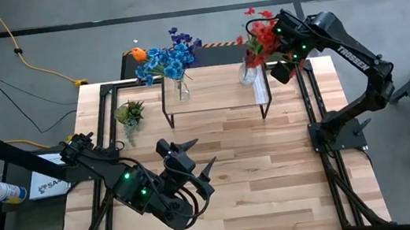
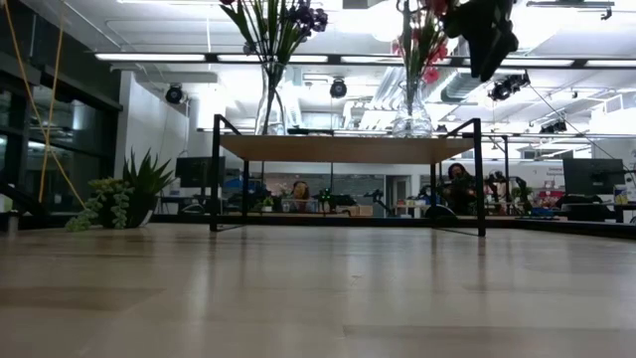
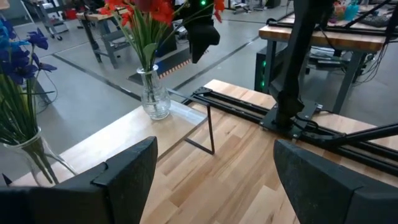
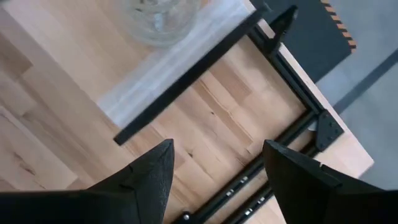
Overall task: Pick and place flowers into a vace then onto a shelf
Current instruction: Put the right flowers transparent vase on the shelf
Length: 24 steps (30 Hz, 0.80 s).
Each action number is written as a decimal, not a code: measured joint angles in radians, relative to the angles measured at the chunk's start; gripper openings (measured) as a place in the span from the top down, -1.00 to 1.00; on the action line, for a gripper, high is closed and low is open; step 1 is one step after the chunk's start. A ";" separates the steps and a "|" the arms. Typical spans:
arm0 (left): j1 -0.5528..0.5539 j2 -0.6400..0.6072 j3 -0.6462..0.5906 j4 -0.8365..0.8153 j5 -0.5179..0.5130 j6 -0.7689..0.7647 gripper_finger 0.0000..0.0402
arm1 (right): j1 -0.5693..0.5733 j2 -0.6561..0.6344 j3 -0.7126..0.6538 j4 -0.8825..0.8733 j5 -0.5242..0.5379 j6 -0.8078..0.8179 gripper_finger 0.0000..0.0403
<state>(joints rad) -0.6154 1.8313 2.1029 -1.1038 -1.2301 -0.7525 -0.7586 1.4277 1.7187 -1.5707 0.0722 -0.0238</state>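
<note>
A low light-wood shelf with thin black metal legs stands at the far middle of the pale wooden table, carrying two clear glass vases: the left vase holds artificial blue, purple and orange flowers, and the right vase holds red flowers. The right gripper hangs above the shelf's right end, just beside the red flowers, its jaws about half open and holding nothing. The left gripper is raised high over the near left of the table, well apart from the shelf, jaws wide and empty, and a small spiky green plant stands left of the shelf.
</note>
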 joint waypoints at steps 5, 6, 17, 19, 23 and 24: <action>0.000 0.000 0.000 0.000 -0.001 0.000 -0.76 | 0.001 0.000 0.000 -0.001 0.017 0.000 -0.17; 0.000 0.000 0.000 0.000 -0.003 0.000 -0.76 | 0.001 0.000 0.000 -0.001 0.033 0.001 -0.17; 0.000 0.000 0.000 -0.006 -0.040 0.000 -0.76 | 0.005 -0.001 0.000 -0.001 0.142 0.016 -0.17; 0.000 0.000 0.000 -0.006 -0.042 0.000 -0.76 | 0.020 -0.001 0.000 0.000 0.164 0.013 -0.17; 0.000 0.000 0.000 -0.016 -0.042 0.000 -0.76 | 0.076 -0.001 0.000 -0.001 0.120 -0.013 -0.17; 0.000 0.000 0.000 -0.018 -0.042 0.000 -0.76 | 0.092 -0.001 0.000 -0.001 0.094 -0.006 -0.17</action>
<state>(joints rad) -0.6151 1.8317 2.1029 -1.1217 -1.2716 -0.7525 -0.6667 1.4269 1.7187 -1.5715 0.1665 -0.0296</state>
